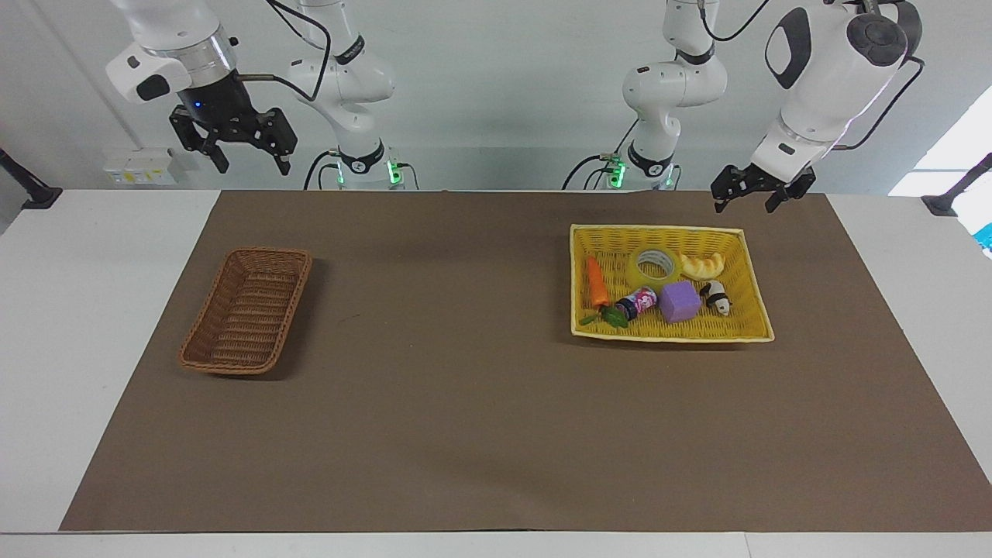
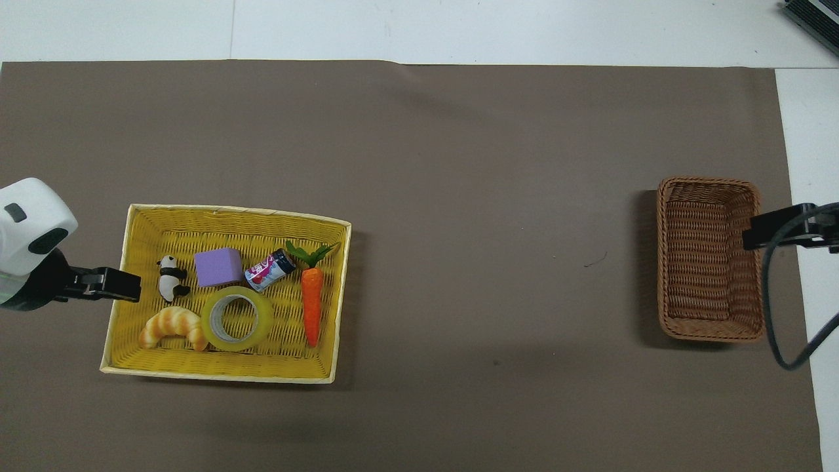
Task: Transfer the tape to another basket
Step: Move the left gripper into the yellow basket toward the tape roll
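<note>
The tape [image 1: 655,265] lies flat in the yellow basket [image 1: 752,298], touching the croissant [image 1: 702,265]. Left claw [image 1: 751,200] hangs open and empty over that basket's left end. Right claw [image 1: 244,155] waits, open, empty, above the bench near the brown wicker basket [image 1: 246,311].

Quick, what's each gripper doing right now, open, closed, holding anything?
Left gripper: open, empty, raised above the yellow basket's rim.
Right gripper: open, empty, waiting up in the air.
</note>
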`<action>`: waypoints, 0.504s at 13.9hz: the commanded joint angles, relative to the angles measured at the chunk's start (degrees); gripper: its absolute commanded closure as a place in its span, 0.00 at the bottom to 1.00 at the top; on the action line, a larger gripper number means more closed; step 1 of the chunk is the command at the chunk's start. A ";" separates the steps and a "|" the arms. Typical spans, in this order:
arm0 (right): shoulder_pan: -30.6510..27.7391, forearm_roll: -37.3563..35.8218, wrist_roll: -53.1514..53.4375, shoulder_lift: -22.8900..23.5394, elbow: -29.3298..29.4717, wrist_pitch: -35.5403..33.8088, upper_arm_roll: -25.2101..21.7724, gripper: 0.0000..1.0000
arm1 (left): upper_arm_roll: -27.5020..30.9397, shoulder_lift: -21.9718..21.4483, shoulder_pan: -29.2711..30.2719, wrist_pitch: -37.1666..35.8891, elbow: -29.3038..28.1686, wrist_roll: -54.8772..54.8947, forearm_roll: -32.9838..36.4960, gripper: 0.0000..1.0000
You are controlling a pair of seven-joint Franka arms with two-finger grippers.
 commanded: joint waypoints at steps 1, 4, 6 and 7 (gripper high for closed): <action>-0.79 1.10 0.63 -0.36 0.15 -0.33 0.34 0.00 | 0.71 -2.19 -0.86 2.47 -3.74 -0.69 -0.60 0.00; -0.79 1.10 0.63 -0.36 0.15 -0.33 0.34 0.00 | 0.70 -3.24 -1.38 4.57 -6.81 -0.69 -0.86 0.00; -0.79 1.10 0.55 -0.36 0.15 -0.33 0.34 0.00 | 0.71 -4.12 -1.83 6.77 -9.70 -0.69 -1.04 0.00; -0.79 1.10 0.55 -0.36 0.15 -0.33 0.34 0.00 | 0.71 -4.65 -1.83 7.74 -11.02 -0.69 -1.56 0.00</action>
